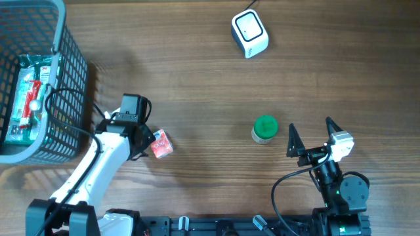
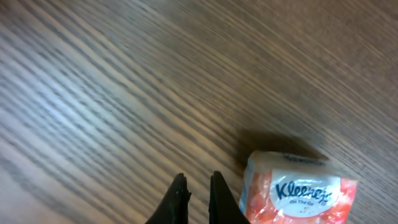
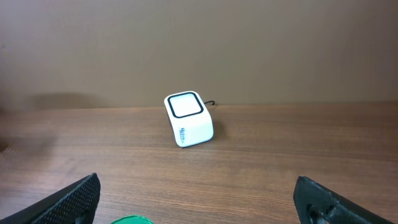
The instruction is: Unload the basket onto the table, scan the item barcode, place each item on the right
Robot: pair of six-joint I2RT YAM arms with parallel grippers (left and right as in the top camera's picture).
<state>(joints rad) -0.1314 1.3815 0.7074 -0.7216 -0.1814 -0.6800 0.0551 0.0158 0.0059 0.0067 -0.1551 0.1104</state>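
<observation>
At the upper left of the overhead view, a grey wire basket (image 1: 69, 78) holds some packaged goods (image 1: 29, 98) that are too small to name. Just right of it, at the lower left, the left gripper (image 2: 196, 190) points down at the wooden table (image 1: 197, 85) with its jaws pressed nearly together and nothing between them. The Kleenex tissue pack (image 2: 298, 193) lies on the wood just beside the fingertips, at the lower right of the left wrist view, and is not gripped. Right of centre stands a small green-lidded jar (image 1: 265, 128), untouched. Near it, at the lower right, the right gripper (image 1: 310, 134) has its jaws spread wide and empty. The white barcode scanner (image 3: 188, 118) sits at the top of the overhead frame, well apart from both items. I cannot tell for certain which item is meant, though the tissue pack beside the left arm seems the likelier. Either way the scan looks undone: no item is lifted and nothing faces the scanner window. Grasping, carrying and presenting the barcode all remain.
</observation>
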